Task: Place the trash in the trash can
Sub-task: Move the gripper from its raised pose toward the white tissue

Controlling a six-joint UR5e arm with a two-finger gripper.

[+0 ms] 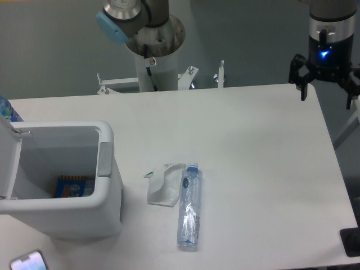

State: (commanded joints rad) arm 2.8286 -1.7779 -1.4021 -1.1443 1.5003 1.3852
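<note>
Nearest us, a phone (pixel 27 261) pokes in at the table's (pixel 253 146) front left corner. Just behind it stands the white trash can (pixel 104 197), lid (pixel 8 163) swung open, a colourful packet (pixel 75 186) lying inside. To its right we see the trash on the tabletop — a clear plastic water bottle (pixel 189 209) with a blue cap lying lengthwise, and a crumpled white napkin (pixel 163 187) touching its left side. Far back at the right corner hangs the gripper (pixel 326 87) — its fingers spread apart, holding nothing, well apart from both pieces.
</note>
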